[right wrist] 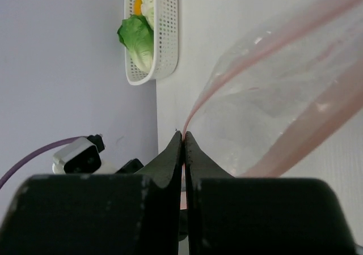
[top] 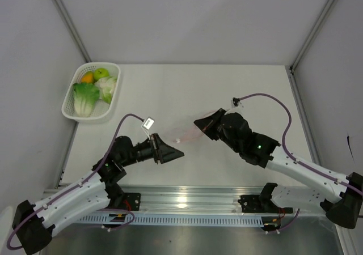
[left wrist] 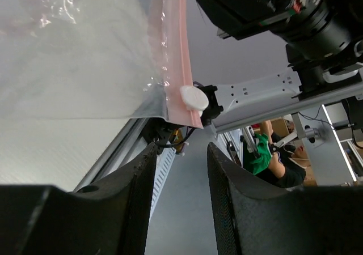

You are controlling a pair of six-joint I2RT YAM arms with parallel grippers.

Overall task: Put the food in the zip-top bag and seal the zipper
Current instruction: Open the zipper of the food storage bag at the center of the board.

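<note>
The clear zip-top bag (top: pixel 184 133) hangs between the two arms, and nothing shows inside it. My right gripper (right wrist: pixel 184 135) is shut on one end of its pink zipper (right wrist: pixel 266 42); the two pink strips spread apart beyond the jaws. My left gripper (left wrist: pixel 181 153) is open just below the bag's other corner, with nothing between its fingers. The zipper's white slider (left wrist: pixel 194 98) sits above them. The food lies in the white basket (top: pixel 71 110): green apple (top: pixel 102 73), orange fruit (top: pixel 87 77), cabbage (top: pixel 85 98), paler cabbage (top: pixel 107 86).
The basket stands at the table's far left corner against the left wall. Grey walls close in the table on the left, back and right. A metal rail (top: pixel 181 201) with both arm bases runs along the near edge.
</note>
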